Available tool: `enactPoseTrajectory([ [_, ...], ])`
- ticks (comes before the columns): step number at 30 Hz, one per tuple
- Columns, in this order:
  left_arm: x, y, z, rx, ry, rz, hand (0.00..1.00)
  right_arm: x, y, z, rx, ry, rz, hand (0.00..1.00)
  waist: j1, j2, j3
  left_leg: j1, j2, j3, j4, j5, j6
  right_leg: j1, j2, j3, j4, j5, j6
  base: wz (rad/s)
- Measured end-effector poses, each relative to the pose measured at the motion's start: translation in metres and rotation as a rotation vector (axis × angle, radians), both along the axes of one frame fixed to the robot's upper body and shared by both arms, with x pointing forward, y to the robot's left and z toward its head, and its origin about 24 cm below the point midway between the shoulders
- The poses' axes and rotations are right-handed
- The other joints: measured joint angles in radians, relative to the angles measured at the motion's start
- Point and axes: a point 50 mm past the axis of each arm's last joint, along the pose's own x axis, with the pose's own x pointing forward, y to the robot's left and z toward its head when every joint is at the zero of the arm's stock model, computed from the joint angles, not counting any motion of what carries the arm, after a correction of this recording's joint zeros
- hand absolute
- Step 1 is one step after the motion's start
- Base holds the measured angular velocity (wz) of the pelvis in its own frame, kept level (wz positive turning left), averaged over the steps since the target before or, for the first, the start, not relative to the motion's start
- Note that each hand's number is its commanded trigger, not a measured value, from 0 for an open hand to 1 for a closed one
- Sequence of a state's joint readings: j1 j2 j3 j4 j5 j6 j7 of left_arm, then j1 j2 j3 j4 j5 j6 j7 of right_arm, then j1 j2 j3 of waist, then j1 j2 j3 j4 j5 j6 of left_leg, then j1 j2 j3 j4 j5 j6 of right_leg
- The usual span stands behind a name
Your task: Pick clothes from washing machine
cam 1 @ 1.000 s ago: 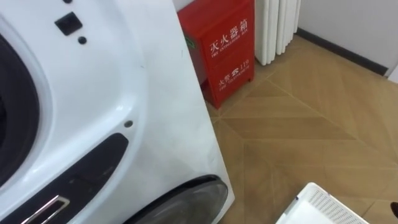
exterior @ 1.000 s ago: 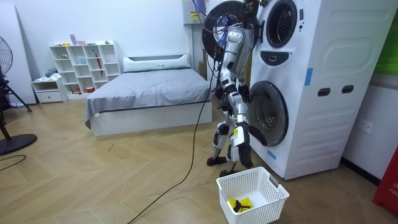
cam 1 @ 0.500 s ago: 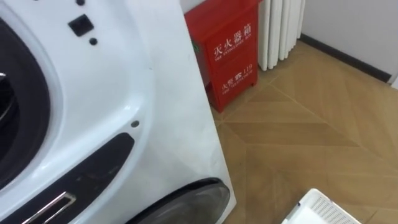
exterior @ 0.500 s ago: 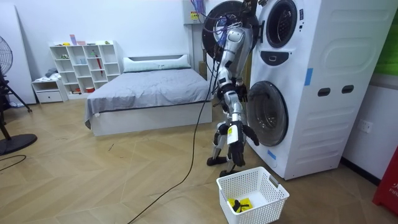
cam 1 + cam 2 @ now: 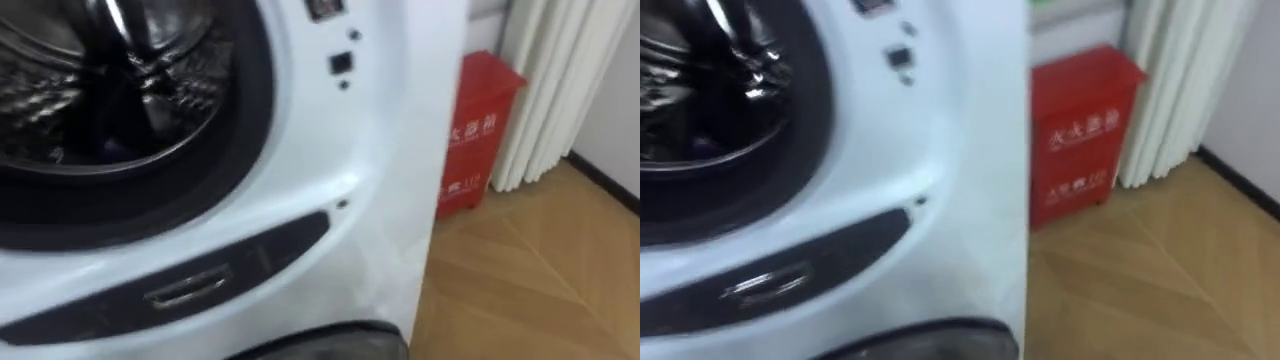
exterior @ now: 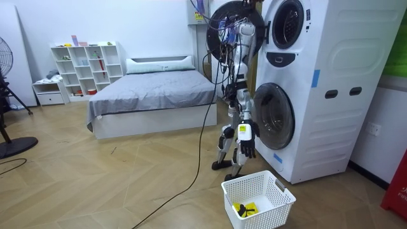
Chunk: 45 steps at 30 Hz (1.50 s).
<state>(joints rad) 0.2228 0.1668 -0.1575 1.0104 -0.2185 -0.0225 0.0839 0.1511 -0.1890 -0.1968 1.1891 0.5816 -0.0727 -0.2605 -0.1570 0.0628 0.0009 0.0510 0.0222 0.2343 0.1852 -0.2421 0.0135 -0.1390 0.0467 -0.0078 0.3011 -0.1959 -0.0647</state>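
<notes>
View is swung up from floor to upper drum [image 5: 110, 90] of washing machine [image 5: 385, 150]; robot is straightened before it. Right hand [image 6: 247, 144] is hung low, fingers loose, nothing held. Yellow garment [image 6: 245, 208] is seen in basket [image 6: 282, 193], near right; drum contents cannot be told. Another pick is judged to be prepared.

Robot straightened up; head cam swung onto washer drum [image 5: 110, 90]

Glossy white on the tall boxy washing machine [image 5: 340, 150], black round its door ring [image 5: 262, 120], steel grey in the ribbed metal drum [image 5: 110, 85]; bright red on the box-shaped metal cabinet [image 5: 478, 130]; tan herringbone across the wooden floor [image 5: 540, 285].
</notes>
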Motion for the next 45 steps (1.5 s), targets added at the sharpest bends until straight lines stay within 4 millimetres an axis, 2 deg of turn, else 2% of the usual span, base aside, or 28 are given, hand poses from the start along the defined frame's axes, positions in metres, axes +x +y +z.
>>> enactPoseTrajectory([
  [2,0.001,-0.001,0.000,0.013,0.003,-0.033,0.00,0.005,0.007,-0.003,0.040,0.003,0.096,0.00,0.020,-0.010,0.0013,0.006,0.003,-0.028,-0.008,0.000,0.000,0.036,0.002,-0.020,-0.045,0.021,0.001,0.14],
  [4,0.003,0.001,0.000,0.024,0.008,-0.043,0.00,0.011,0.012,-0.004,0.061,0.004,0.156,0.00,0.035,-0.020,0.0028,0.018,0.004,-0.043,-0.020,0.000,0.000,0.056,0.003,-0.028,-0.060,0.027,0.001,0.15],
  [6,0.003,0.003,0.000,0.031,0.011,-0.032,0.00,0.021,0.017,-0.005,0.076,-0.007,0.207,0.00,0.050,-0.036,0.0077,0.028,0.003,-0.049,-0.022,0.000,0.000,0.071,0.003,-0.035,-0.069,0.027,0.002,0.12],
  [7,0.005,0.004,0.000,0.035,0.008,-0.029,0.00,0.027,0.021,-0.006,0.084,-0.007,0.258,0.00,0.060,-0.044,0.0066,0.031,0.003,-0.052,-0.021,0.000,0.000,0.077,0.003,-0.041,-0.085,0.029,0.003,0.08],
  [9,0.007,0.005,0.000,0.046,0.012,-0.038,0.00,0.036,0.026,-0.006,0.097,-0.010,0.340,0.00,0.080,-0.049,0.0050,0.033,0.004,-0.057,-0.021,0.000,0.000,0.091,0.003,-0.049,-0.103,0.032,0.004,0.14],
  [11,0.009,0.007,0.000,0.058,0.010,-0.040,0.00,0.045,0.032,-0.006,0.117,-0.013,0.439,0.00,0.097,-0.059,0.0096,0.042,0.005,-0.058,-0.021,0.000,0.000,0.114,0.004,-0.051,-0.117,0.035,0.005,0.10],
  [14,0.008,0.008,0.000,0.062,0.010,-0.027,0.00,0.049,0.039,-0.008,0.133,0.003,0.559,0.00,0.118,-0.067,0.0073,0.051,0.005,-0.077,-0.021,0.000,0.000,0.134,0.005,-0.054,-0.133,0.035,0.005,0.05],
  [17,0.006,0.011,0.000,0.064,0.016,-0.006,0.00,0.049,0.044,-0.009,0.141,0.036,0.659,0.00,0.138,-0.069,0.0085,0.057,0.008,-0.094,-0.022,0.000,0.000,0.146,0.008,-0.063,-0.134,0.035,0.005,-0.02],
  [19,0.005,0.012,0.000,0.063,0.017,0.012,0.00,0.046,0.046,-0.010,0.151,0.051,0.678,0.00,0.140,-0.068,0.0094,0.064,0.010,-0.108,-0.022,0.000,0.000,0.157,0.008,-0.075,-0.135,0.035,0.005,0.16],
  [23,0.003,0.010,0.000,0.055,0.016,0.043,0.00,0.040,0.052,-0.013,0.179,0.066,0.703,0.00,0.149,-0.067,0.0091,0.069,0.016,-0.107,-0.024,0.000,0.000,0.158,0.011,-0.075,-0.135,0.035,0.005,0.04],
  [26,0.004,0.010,0.000,0.055,0.010,0.042,0.00,0.039,0.053,-0.013,0.183,0.069,0.715,0.00,0.163,-0.066,0.0092,0.067,0.016,-0.107,-0.025,0.000,0.000,0.157,0.011,-0.074,-0.136,0.035,0.005,-0.04],
  [31,0.003,0.008,-0.001,0.055,0.007,0.040,0.00,0.039,0.052,-0.013,0.180,0.069,0.723,0.00,0.165,-0.061,0.0091,0.064,0.010,-0.107,-0.025,0.000,0.000,0.157,0.008,-0.074,-0.137,0.035,0.005,0.03],
  [39,-0.001,0.008,-0.002,0.059,0.027,0.037,0.00,0.028,0.051,-0.014,0.193,0.076,0.679,0.00,0.162,-0.058,0.0017,0.066,0.003,-0.102,-0.024,0.000,0.000,0.157,0.001,-0.074,-0.131,0.037,0.006,0.03],
  [41,-0.001,0.008,-0.002,0.058,0.029,0.037,0.00,0.026,0.051,-0.014,0.196,0.074,0.661,0.00,0.161,-0.058,-0.0040,0.067,0.001,-0.101,-0.021,0.000,0.000,0.159,-0.003,-0.076,-0.128,0.038,0.007,0.00],
  [45,-0.001,0.009,-0.002,0.058,0.031,0.043,0.00,0.021,0.050,-0.014,0.205,0.072,0.630,0.00,0.161,-0.060,-0.0046,0.069,-0.001,-0.099,-0.021,0.000,0.000,0.159,-0.007,-0.076,-0.126,0.039,0.010,0.00],
])
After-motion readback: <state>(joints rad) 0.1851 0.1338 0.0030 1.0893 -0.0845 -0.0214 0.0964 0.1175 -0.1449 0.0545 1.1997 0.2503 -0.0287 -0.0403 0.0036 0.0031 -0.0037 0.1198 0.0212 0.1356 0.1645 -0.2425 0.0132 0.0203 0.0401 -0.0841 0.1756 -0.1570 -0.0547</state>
